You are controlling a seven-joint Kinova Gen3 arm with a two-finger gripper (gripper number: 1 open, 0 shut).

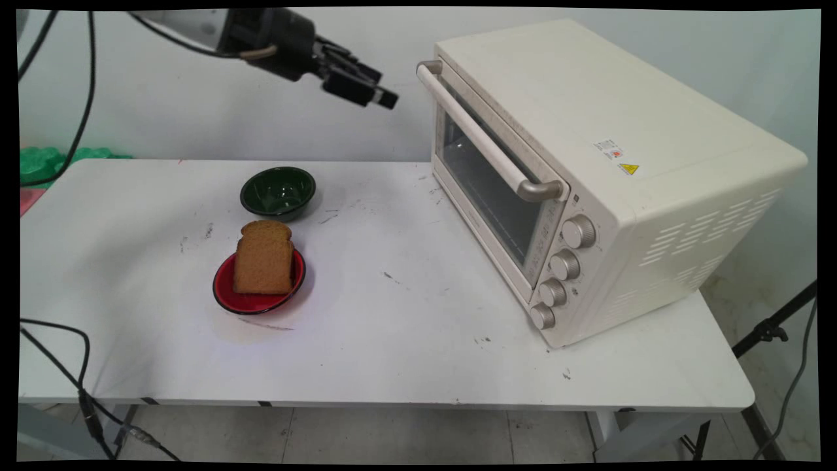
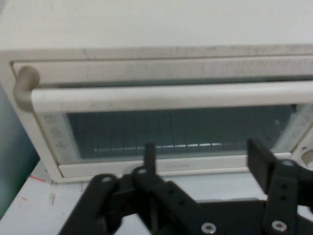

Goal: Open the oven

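Overhead, hanging in the air with the gripper (image 1: 382, 97) (image 2: 203, 147) released, both black fingers (image 2: 259, 156) standing apart and clasping nothing. Pointing toward the cream toaster oven (image 1: 588, 131) (image 2: 146, 29), level with the far end of its long door handle (image 1: 484, 140) (image 2: 171, 95) and near it, not touching. Looking, in the hand view, straight across at that handle, with the glass door (image 1: 487, 190) (image 2: 171, 129) shut beneath it. Sitting on the right half of the white worktop (image 1: 392, 327) (image 2: 29, 205), turned at an angle, four round knobs (image 1: 579, 231) running down the front at the near end of the door.

Lying well below and to the left of the gripper: a dark green bowl (image 1: 278, 191), and just in front of it a red plate (image 1: 225, 294) carrying a brown slice of bread (image 1: 263, 261) leaning on its rim. Showing scuffs and dark marks across the worktop. Backing onto a pale wall (image 1: 196, 98), with black cables (image 1: 78, 131) hanging at the left, something green (image 1: 46, 160) past the worktop's far left corner, and a tiled floor (image 1: 392, 435) underneath.
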